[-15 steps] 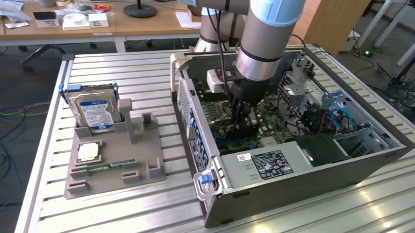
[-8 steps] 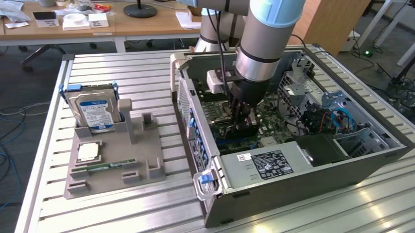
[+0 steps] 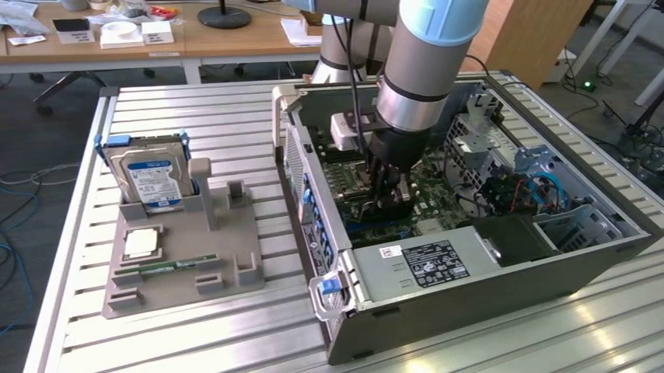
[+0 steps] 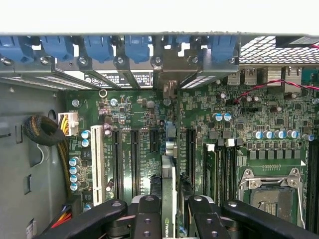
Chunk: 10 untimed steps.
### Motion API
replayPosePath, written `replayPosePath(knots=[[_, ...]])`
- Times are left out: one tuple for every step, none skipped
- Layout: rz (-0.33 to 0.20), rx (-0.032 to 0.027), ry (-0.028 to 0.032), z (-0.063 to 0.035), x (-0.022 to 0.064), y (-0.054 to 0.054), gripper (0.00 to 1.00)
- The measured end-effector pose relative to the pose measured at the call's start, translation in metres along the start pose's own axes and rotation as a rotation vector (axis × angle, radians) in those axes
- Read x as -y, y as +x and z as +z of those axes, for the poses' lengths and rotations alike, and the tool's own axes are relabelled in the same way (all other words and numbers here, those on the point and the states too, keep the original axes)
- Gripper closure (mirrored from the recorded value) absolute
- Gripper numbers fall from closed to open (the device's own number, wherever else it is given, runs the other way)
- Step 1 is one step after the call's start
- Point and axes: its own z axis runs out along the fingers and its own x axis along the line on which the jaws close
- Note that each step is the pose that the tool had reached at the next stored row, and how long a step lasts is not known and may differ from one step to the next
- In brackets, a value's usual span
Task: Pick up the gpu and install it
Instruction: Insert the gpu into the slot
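My gripper [image 3: 390, 200] is down inside the open computer case [image 3: 343, 311], over the green motherboard [image 4: 134, 112]. In the wrist view the gripper [image 4: 172, 211] is shut on the gpu [image 4: 167, 181]. The card appears edge-on as a thin upright board between the black fingers [image 4: 147, 214]. Its far end reaches toward the metal bracket openings [image 4: 169, 74] at the case's rear wall. The card hangs over the row of long black expansion slots [image 4: 134, 159], roughly in line with one between them. Whether its edge touches a slot is hidden by the card itself.
On the exterior view's left, a grey holder [image 3: 239, 233] carries a hard drive [image 3: 151, 179], a processor chip [image 3: 142, 242] and a memory stick [image 3: 166, 266]. Inside the case are the power supply [image 3: 436, 260], the processor socket [image 4: 271, 186] and a cable bundle [image 4: 45, 132].
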Motion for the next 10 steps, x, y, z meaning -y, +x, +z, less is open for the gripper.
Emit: replayPosePath(knots=[[0.000,-0.0001,0.0000,0.0000,0.0000,0.0000,0.75],[0.000,-0.0001,0.0000,0.0000,0.0000,0.0000,0.75],[0.000,-0.0001,0.0000,0.0000,0.0000,0.0000,0.75],[0.000,-0.0001,0.0000,0.0000,0.0000,0.0000,0.75],[0.000,-0.0001,0.0000,0.0000,0.0000,0.0000,0.75],[0.000,-0.0001,0.0000,0.0000,0.0000,0.0000,0.75],[0.000,-0.0001,0.0000,0.0000,0.0000,0.0000,0.75],[0.000,-0.0001,0.0000,0.0000,0.0000,0.0000,0.75],[0.000,-0.0001,-0.0001,0.0000,0.0000,0.0000,0.75],[0.000,-0.0001,-0.0001,0.0000,0.0000,0.0000,0.75]])
